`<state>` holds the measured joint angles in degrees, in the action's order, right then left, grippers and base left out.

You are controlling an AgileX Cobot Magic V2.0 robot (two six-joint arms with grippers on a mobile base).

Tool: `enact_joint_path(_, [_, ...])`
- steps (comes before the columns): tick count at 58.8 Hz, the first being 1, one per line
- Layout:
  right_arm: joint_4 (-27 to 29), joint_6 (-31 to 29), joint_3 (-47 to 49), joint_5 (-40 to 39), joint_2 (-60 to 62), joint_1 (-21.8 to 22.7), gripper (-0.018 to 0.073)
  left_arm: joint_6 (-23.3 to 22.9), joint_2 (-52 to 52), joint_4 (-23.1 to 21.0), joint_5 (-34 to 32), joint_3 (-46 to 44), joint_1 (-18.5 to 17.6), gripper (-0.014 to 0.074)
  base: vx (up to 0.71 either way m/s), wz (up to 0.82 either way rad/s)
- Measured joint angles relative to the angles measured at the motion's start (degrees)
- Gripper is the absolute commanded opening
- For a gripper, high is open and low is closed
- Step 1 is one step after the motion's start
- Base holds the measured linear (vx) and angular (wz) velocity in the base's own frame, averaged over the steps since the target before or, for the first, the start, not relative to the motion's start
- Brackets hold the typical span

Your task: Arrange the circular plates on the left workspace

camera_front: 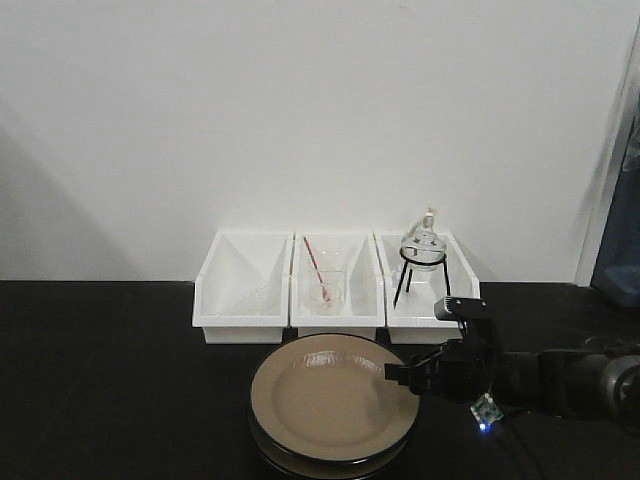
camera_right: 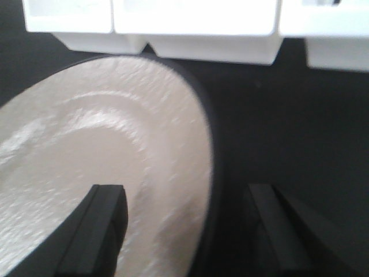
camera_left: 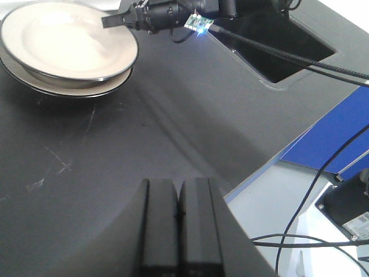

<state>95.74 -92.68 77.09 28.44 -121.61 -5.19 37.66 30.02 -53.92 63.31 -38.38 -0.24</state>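
Two tan circular plates with dark rims lie stacked on the black countertop in front of the bins. The top plate rests on the lower plate. My right gripper reaches in from the right and is open. One finger is over the top plate's face and the other outside its right rim. My left gripper is shut on nothing, high over bare countertop, well apart from the plates.
Three white bins stand behind the plates; the middle one holds a beaker, the right one a glass flask on a stand. A recessed sink basin and cables lie right of the plates.
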Motion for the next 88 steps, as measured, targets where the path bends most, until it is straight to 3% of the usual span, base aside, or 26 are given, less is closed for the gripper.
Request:
enact_joint_path(8, [0.38,-1.69,0.00,-5.13,1.87,0.00,0.0452,0.00,0.00,0.00,0.00,0.00,0.00,0.0000,0.00,0.00])
enact_joint_path(14, [0.46,-1.82,0.00,-9.16,4.29,0.00,0.0379,-0.04,0.00,0.00,0.00,0.00,0.00,0.0000,0.00,0.00])
enact_joint_path(22, [-1.49,-0.49,-0.97,-11.60,10.18,0.00,0.0149,-0.67,0.00,0.69,0.01,0.00,0.00,0.0000,0.00,0.00])
enact_joint_path(26, [-3.94,2.04,-2.41,-11.71,14.40,0.16,-0.0011,-3.14,0.13,3.43,-0.05,0.00,0.00,0.0000,0.00,0.00])
enact_joint_path(27, [-5.00,3.03,-2.77,-11.71,15.36,0.16,-0.0015,-3.90,0.14,4.29,-0.11,0.00,0.00,0.0000,0.00,0.00])
enact_joint_path(33, [-11.41,9.10,-5.81,-11.59,22.94,0.16,-0.0009,-12.80,1.56,14.15,-0.76,0.00,-0.04,0.0000,0.00,0.00])
enact_joint_path(44, [-24.59,22.62,-13.63,-10.42,39.39,0.16,-0.0005,-33.40,6.85,40.18,-4.59,0.53,-0.11,0.0000,0.00,0.00])
enact_joint_path(48, [-28.36,26.91,-16.95,-9.67,45.59,0.16,-0.0005,-36.88,8.86,47.61,-7.73,0.60,-0.11,0.0000,0.00,0.00])
enact_joint_path(55, [-32.70,30.93,-22.92,-8.01,55.93,0.16,-0.0005,-39.66,11.42,54.85,-16.16,0.64,-0.11,0.0000,0.00,0.00])
enact_joint_path(63, [-34.47,31.90,-30.86,-6.94,67.42,0.16,-0.0005,-40.57,12.60,54.46,-27.94,0.64,-0.11,0.0000,0.00,0.00])
enact_joint_path(73, [-36.38,32.09,-40.15,-7.11,79.82,0.16,-0.0005,-39.27,9.56,47.68,-37.03,0.64,-0.11,0.0000,0.00,0.00])
enact_joint_path(88, [-37.07,32.52,-48.92,-7.11,91.82,0.16,-0.0005,-24.67,-6.24,41.39,-36.62,3.93,-0.11,0.0000,0.00,0.00])
